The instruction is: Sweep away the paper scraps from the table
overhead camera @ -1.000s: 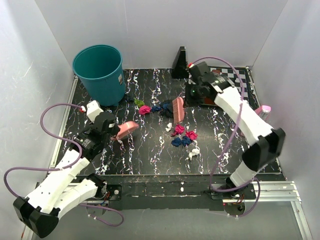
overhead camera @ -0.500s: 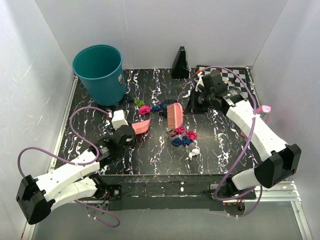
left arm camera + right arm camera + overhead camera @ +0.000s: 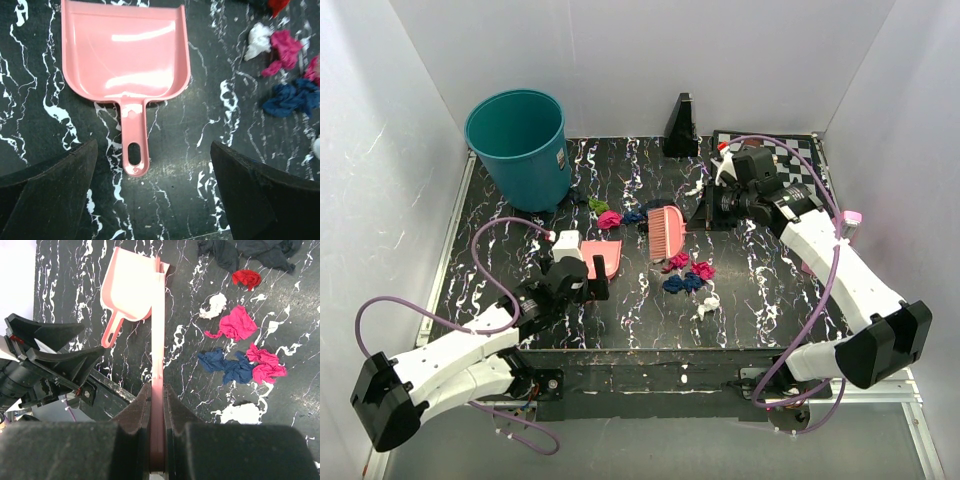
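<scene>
Seen from above, the scraps (image 3: 685,272) lay in two loose groups on the table (image 3: 760,300). A magenta, blue and white cluster sat near the middle, and a few magenta, green and blue wads lay nearer the teal bin (image 3: 520,140). The right claw (image 3: 700,212) reached in from the chessboard (image 3: 785,150) side with a pink brush (image 3: 667,232), its head between the two groups. The left claw (image 3: 588,278) sat at the handle end of a pink dustpan (image 3: 604,257), which lay apart from the brush.

Only the wrist cameras settled the grips. The left one showed the dustpan (image 3: 125,55) flat on the table, mouth pointing away. The fingers (image 3: 50,195) of that claw were spread wide to either side of the handle and touched nothing. The right one showed its fingers (image 3: 132,415) clenched on the brush (image 3: 158,340), seen edge-on. It also picked out single scraps to the brush's right: one red, two white, two magenta, and a pair of blue ones. A dark heap lay at the far edge.
</scene>
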{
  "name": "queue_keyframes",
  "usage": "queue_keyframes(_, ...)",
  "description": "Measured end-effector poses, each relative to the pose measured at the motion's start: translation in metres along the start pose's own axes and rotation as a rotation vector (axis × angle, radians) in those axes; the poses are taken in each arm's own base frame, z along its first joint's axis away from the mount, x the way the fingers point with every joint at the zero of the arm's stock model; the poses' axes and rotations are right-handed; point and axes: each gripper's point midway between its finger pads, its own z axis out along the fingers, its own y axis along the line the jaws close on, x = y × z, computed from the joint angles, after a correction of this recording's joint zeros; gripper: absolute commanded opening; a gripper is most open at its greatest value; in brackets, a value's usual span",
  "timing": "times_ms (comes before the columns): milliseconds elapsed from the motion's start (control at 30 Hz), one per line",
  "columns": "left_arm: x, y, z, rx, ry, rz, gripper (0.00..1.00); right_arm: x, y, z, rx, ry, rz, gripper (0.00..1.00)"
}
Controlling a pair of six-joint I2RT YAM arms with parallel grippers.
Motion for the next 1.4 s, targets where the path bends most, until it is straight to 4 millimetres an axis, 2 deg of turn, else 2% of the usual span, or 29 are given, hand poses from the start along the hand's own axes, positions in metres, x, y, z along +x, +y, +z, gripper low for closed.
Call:
queue_keyframes(133,0.01,0.003,0.004,-0.03,0.065,0.051,0.91,0.002,0.001,-0.002,-0.009,0.002,-0.003,0.01)
queue_keyframes(267,0.022,0.003,0.011,-0.047,0.117,0.076,0.92,0.006,0.001,-0.007,-0.016,-0.004,-0.01,0.01)
queue_keyframes(300,0.025,0.003,0.012,-0.045,0.122,0.077,0.98,0.007,0.001,-0.008,-0.018,-0.005,-0.01,0.01)
queue_keyframes(433,0.034,0.005,0.016,-0.03,0.121,0.077,0.98,0.012,0.002,-0.012,-0.028,-0.003,-0.02,0.01)
queue_keyframes(633,0.034,0.004,0.022,-0.029,0.096,0.069,0.97,0.017,0.004,-0.023,-0.042,-0.014,-0.049,0.01)
queue_keyframes(800,0.047,0.013,0.034,-0.102,0.119,0.09,0.83,0.016,0.01,-0.033,-0.07,-0.039,-0.073,0.01)
queue_keyframes(900,0.052,0.019,0.037,-0.144,0.123,0.105,0.81,0.016,0.014,-0.037,-0.085,-0.045,-0.081,0.01)
queue_keyframes(967,0.051,0.022,0.039,-0.172,0.12,0.108,0.74,0.017,0.015,-0.038,-0.094,-0.042,-0.084,0.01)
queue_keyframes(1033,0.049,0.024,0.041,-0.203,0.114,0.104,0.62,0.019,0.016,-0.037,-0.104,-0.036,-0.085,0.01)
queue_keyframes(1100,0.046,0.024,0.044,-0.226,0.11,0.104,0.56,0.021,0.016,-0.036,-0.107,-0.028,-0.085,0.01)
queue_keyframes(1267,0.044,0.024,0.05,-0.254,0.111,0.116,0.54,0.023,0.016,-0.036,-0.116,-0.02,-0.091,0.01)
queue_keyframes(1333,0.045,0.024,0.052,-0.263,0.116,0.122,0.46,0.023,0.016,-0.037,-0.12,-0.019,-0.095,0.01)
queue_keyframes(1400,0.047,0.025,0.052,-0.269,0.121,0.126,0.45,0.023,0.016,-0.037,-0.12,-0.02,-0.099,0.01)
